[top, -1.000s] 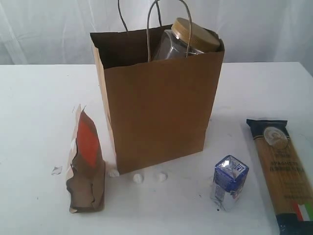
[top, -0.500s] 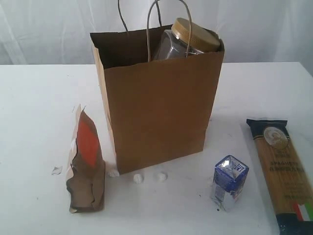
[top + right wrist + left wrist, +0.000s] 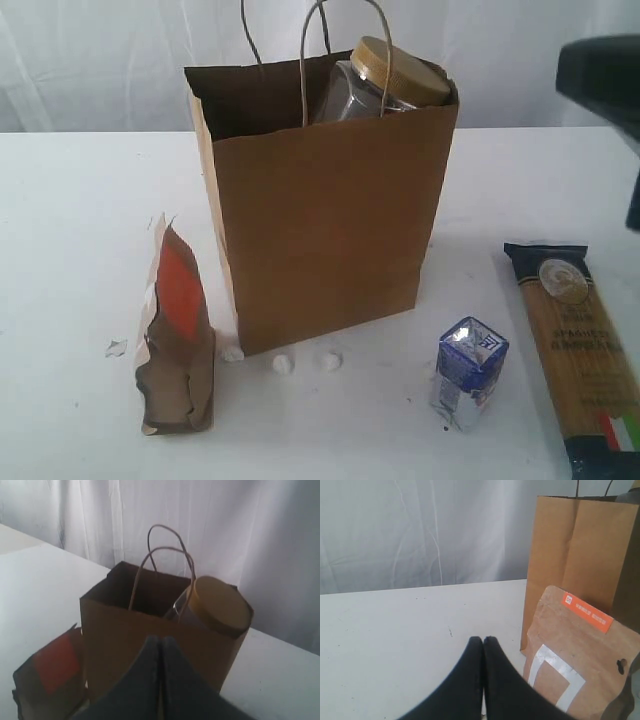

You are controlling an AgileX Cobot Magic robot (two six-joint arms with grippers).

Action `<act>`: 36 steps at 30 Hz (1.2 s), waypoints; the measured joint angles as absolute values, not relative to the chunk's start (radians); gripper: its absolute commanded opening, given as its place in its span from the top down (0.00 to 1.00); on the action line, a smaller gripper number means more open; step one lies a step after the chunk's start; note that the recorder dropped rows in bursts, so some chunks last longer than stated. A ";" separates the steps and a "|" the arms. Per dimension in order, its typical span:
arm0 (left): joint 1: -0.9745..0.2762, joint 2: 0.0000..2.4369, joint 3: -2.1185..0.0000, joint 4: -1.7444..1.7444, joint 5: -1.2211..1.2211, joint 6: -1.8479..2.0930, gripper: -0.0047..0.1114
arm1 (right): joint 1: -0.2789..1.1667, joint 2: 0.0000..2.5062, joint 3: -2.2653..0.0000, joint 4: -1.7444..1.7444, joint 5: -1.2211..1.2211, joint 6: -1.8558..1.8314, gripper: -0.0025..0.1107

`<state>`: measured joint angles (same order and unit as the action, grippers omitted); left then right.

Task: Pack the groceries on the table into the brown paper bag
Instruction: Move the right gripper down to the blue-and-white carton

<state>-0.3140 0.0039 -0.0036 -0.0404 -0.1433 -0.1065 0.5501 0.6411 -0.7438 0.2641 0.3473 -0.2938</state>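
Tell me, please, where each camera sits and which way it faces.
Exterior: before the table, slightly raised, facing the paper bag; a dark bit of right arm at upper right.
Left wrist: low over the table, facing the pouch and bag; shut left jaws show.
Right wrist: raised, looking down at the jar in the bag; shut right jaws show.
Shared: all three see bag and pouch.

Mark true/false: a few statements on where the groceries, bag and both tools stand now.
1. The tan-lidded clear jar sits in the upright brown kraft paper bag, lid above the rim. True.
2. The brown pouch with orange-red panel lies flat. False: it stands upright beside the bag.
3. The small blue-white carton stands outside the bag. True.
4. The long spaghetti packet is in the bag. False: it lies flat on the white tabletop.
5. The left tool and right tool are shut, holding nothing. True.
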 measured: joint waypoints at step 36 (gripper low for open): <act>-0.314 0.004 -0.004 -0.040 -0.143 -0.107 0.96 | 0.501 0.515 -0.273 0.230 -0.086 -0.262 0.98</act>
